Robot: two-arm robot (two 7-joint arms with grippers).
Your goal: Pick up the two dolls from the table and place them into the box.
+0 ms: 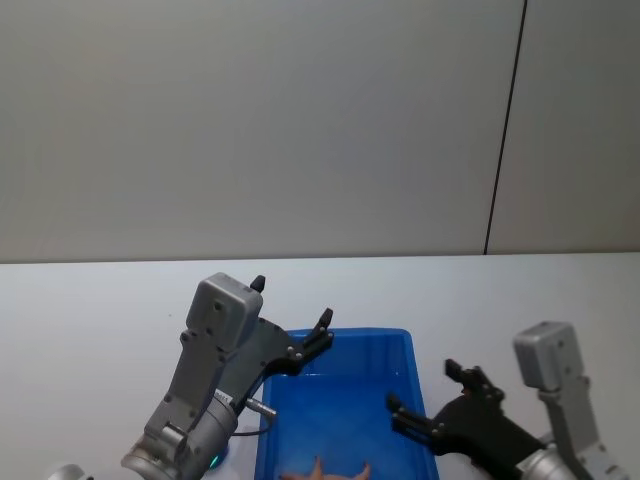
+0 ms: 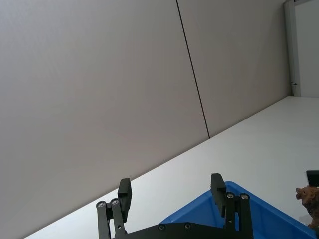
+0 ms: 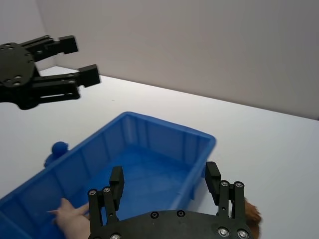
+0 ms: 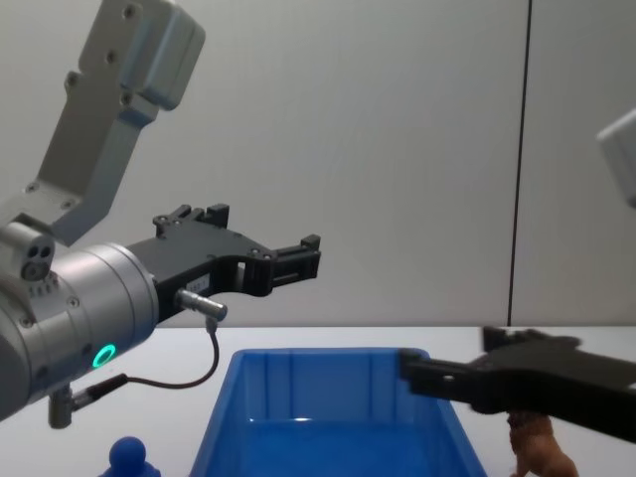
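- White, matte tabletop (image 1: 90, 310): a smooth, flat sheet. It gives little grip, so anything nudged on it would probably slide.
- Blue plastic box (image 1: 380, 334): a rectangular bin with sloped, ribbed walls and a thick rim, standing between the two arms. A finger coming down could catch that rim and shove the bin aside. A pale pink shape (image 3: 70, 213) with splayed points lies on its floor (what it is, I cannot tell).
- Left gripper (image 1: 292, 305): black metal fingers spread wide with nothing between them, raised above the box's far left corner. Its doll sits low beside the wall, so the reach down could clip the bin.
- Right gripper (image 1: 425, 392): fingers also parted wide and empty, hovering just off the box's right wall, roughly over the lion.
- Lion doll (image 4: 537, 447): brown, maned and bumpy, standing on the table just right of the box and outside it. Its uneven body might twist or topple when pinched.
- Blue doll (image 4: 129, 459): glossy, with a ball head, on the table just left of the box and also outside it. Its slick, round surfaces could squirt out of a grip, and its colour blends with the bin.
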